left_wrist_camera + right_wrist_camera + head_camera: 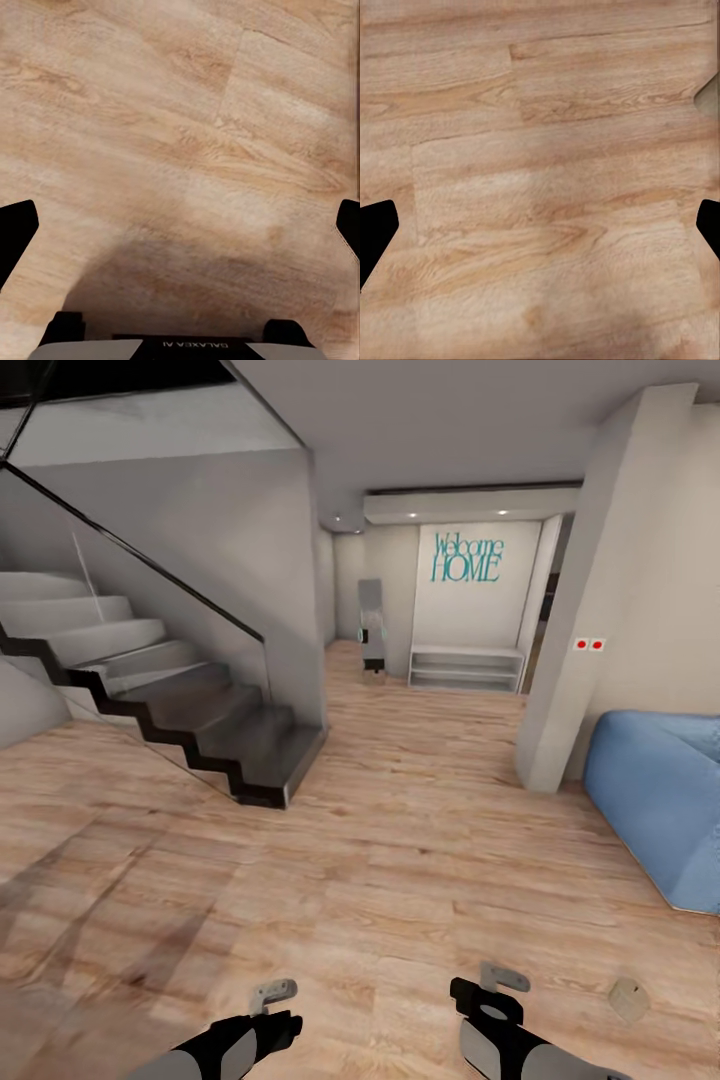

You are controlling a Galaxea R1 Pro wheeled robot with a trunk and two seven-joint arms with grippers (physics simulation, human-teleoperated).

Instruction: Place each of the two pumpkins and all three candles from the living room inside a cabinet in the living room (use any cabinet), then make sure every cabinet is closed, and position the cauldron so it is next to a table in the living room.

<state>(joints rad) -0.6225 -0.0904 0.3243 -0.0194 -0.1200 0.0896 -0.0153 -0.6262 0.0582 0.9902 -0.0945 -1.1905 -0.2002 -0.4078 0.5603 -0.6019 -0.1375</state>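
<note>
Nearby, a candle (628, 998) lies beside the empty right hand (503, 982).

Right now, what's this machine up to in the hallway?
Nothing is being handled. The robot stands on the wooden floor facing a staircase and a Welcome Home sign, both arms held low with fingers spread wide and empty. A small beige candle lies on the floor beside its right gripper, near a blue sofa.

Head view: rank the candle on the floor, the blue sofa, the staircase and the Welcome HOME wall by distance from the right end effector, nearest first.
1. Candle, on the floor just right of the right end effector.
2. Blue sofa, ahead on the right.
3. Staircase, ahead across on the left.
4. Welcome HOME wall, far end of the hallway.
</note>
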